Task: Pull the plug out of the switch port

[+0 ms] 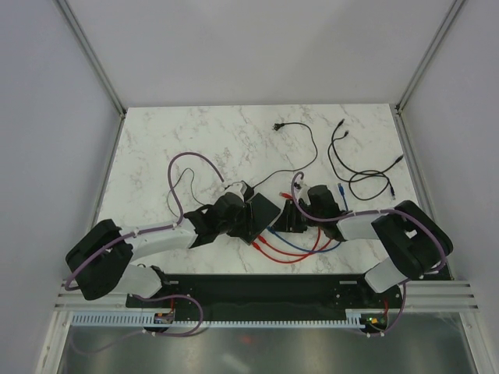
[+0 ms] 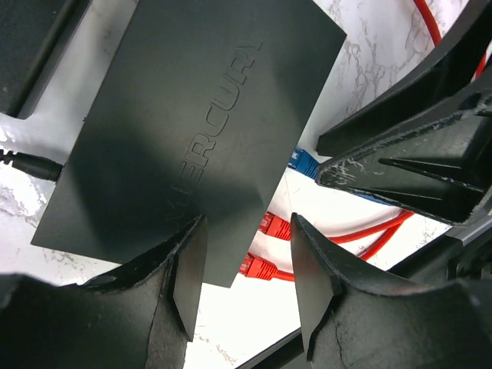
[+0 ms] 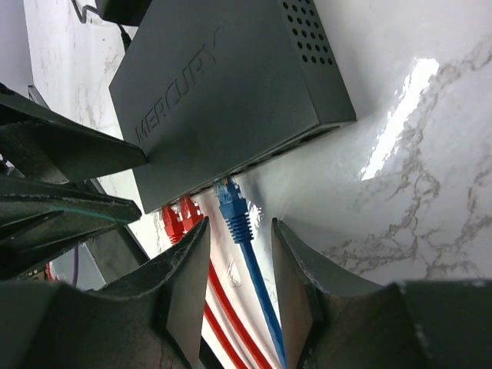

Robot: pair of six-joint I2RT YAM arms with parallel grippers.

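Evidently the step in hand is the approach and grasp: no plug is out of its port yet. The switch (image 1: 263,212) lies flat on the marble surface (image 1: 195,140), between the two arms. The blue plug (image 3: 230,201) sits in the switch's port face, with two red plugs (image 3: 177,219) beside it on the same face.

The right gripper (image 3: 238,280) hovers just off that face with its jaws apart. The blue cable (image 3: 261,292) runs between them with a gap on either side, so it holds nothing. The left gripper (image 2: 250,288) is at a corner of the switch, jaws also apart. One finger overlaps the casing's edge and the other stands clear, so the box is straddled, not clamped.

As I judge it, the left gripper should next pin the switch so it cannot slide. The right gripper should then shut on the blue plug close to the port and draw straight away from the face. Whether a latch tab needs pressing I cannot tell.

The overhead view shows how the arms are laid out and some loose black cables (image 1: 359,167) beyond the switch, and the plugs are small but can be made out there. The right wrist view shows the blue plug seated most plainly, and only the left wrist view shows how the casing lies between that gripper's fingers
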